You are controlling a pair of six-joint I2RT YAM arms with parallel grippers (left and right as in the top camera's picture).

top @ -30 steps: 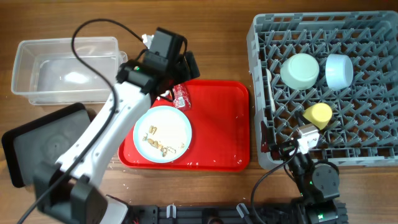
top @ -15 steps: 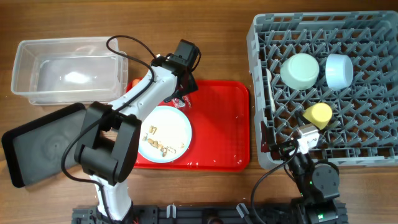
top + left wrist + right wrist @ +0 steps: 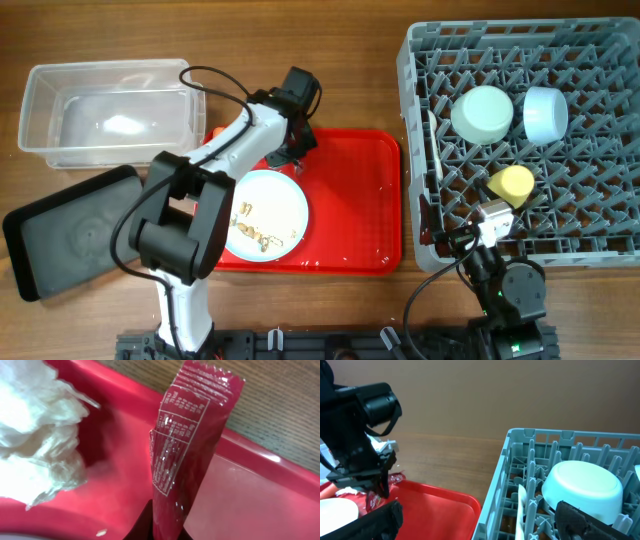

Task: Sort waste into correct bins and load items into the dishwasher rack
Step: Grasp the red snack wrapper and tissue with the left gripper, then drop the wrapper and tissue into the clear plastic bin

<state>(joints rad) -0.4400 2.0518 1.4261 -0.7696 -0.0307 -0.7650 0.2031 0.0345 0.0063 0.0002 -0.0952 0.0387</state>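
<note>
Where the left gripper (image 3: 293,148) sits: above the middle of the back part of the red serving tray (image 3: 350,200), at the end of an arm stretched in from the front left.
Left gripper's fingers (image 3: 145,522): pinched on the lower end of the red snack wrapper (image 3: 190,450); only their dark tips show at the bottom edge of the left wrist view.
Red snack wrapper: stands upright from the grip with its printed side to the wrist camera; from the right wrist view it sits directly under the gripper, and whether it touches the tray floor cannot be told.
Crumpled white tissue (image 3: 40,435): on the red tray floor, just beside the wrapper and not touching it.
Orange carrot (image 3: 213,133): a sliver shows between the tub's right end and the tray's back-left corner, the rest hidden by the arm.
Pale-blue plate (image 3: 270,200): on the front-left part of the red tray.
Rice grains and brown crumbs (image 3: 255,232): scattered on the plate's front half.
Clear tub (image 3: 100,68): back left on the table, well apart from the rack.
Black tray (image 3: 70,235): front left, askew, just in front of the tub.
Dishwasher rack (image 3: 415,120): on the right, just beside the red tray.
Mint-green bowl (image 3: 482,113) and light-blue bowl (image 3: 545,112): upside down, side by side in the rack's back half.
Yellow cup (image 3: 512,183): among the pegs, in front of the two bowls.
Right gripper (image 3: 492,222): at the rack's front edge, fingers spread wide apart.
</note>
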